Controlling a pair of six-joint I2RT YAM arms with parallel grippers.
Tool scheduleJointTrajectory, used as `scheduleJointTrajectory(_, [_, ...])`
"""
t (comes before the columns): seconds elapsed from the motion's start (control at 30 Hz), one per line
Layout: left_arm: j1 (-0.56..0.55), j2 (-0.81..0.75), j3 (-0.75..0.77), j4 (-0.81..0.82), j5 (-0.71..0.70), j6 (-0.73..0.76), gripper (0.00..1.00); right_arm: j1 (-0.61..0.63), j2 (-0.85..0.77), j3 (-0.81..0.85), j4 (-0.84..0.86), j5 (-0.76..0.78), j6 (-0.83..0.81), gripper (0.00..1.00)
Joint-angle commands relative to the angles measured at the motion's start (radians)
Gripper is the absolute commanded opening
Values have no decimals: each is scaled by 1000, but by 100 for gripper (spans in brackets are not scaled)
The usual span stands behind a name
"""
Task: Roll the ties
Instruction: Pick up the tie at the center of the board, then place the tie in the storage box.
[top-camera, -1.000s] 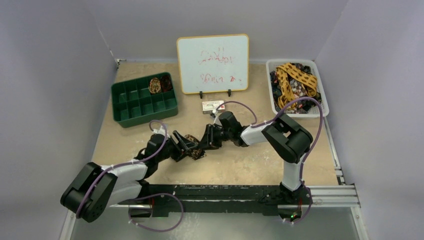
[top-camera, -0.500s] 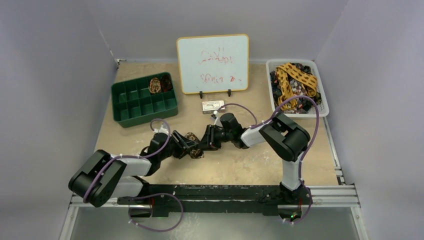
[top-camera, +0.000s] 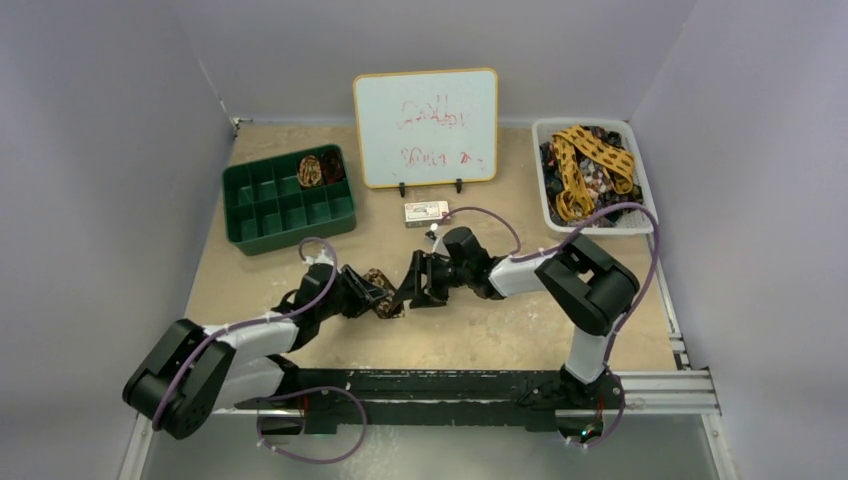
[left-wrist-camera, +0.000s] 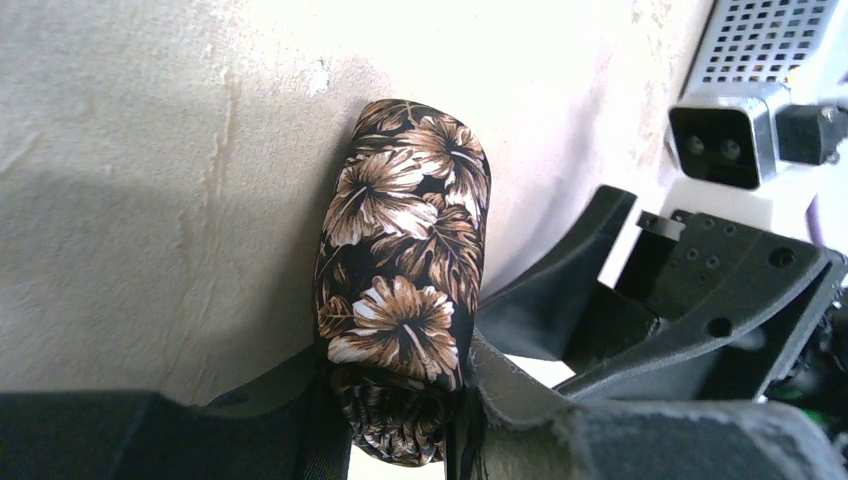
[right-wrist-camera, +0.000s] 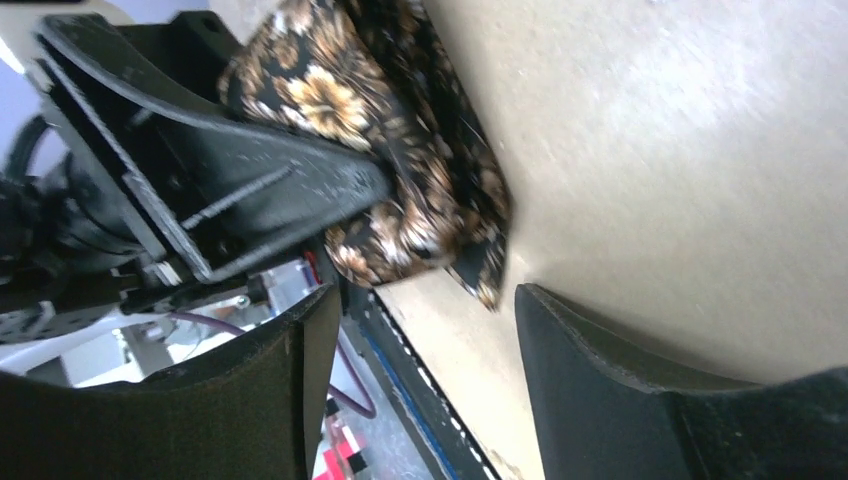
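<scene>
— What sits nearest the arm bases?
— The left hand (top-camera: 372, 298), low over the desk (top-camera: 500, 335), pinching a rolled tie (top-camera: 385, 291) in a brown floral print. The roll lies on its side against the desk, near the middle.
— Anything crowding it?
— The right hand (top-camera: 413, 291), just beside the roll at its three o'clock, fingers spread with nothing between them.
— And beyond?
— A small box (top-camera: 426, 210) at twelve o'clock, with the whiteboard (top-camera: 425, 127) upright behind it. At ten o'clock is a green tray (top-camera: 236, 205) with two coiled ties (top-camera: 312, 168) in its far row. At two o'clock is a white basket (top-camera: 645, 195) heaped with loose ties (top-camera: 590, 160), a mustard one on top
</scene>
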Motion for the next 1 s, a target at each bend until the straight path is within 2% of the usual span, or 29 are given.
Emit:
scheduleJointTrajectory(0.0, [-2, -105, 87, -301, -62, 114, 26, -4, -110, -30, -250, 113, -96, 69])
scheduleJointTrajectory(0.27, [1, -165, 302, -660, -95, 280, 23, -7, -282, -1, -474, 283, -175, 71])
scheduleJointTrajectory(0.57, [20, -92, 591, -939, -127, 453, 20, -7, -440, 68, -648, 389, -235, 73])
scheduleJointTrajectory(0.67, [67, -55, 720, -1030, -91, 521, 20, -8, -477, 80, -682, 406, -247, 74])
scheduleJointTrajectory(0.87, [251, 68, 998, -1199, 16, 672, 20, -8, -513, 99, -726, 422, -267, 75])
scheduleJointTrajectory(0.97, [296, 178, 1138, -1263, 32, 732, 20, -7, -520, 98, -727, 426, -273, 75])
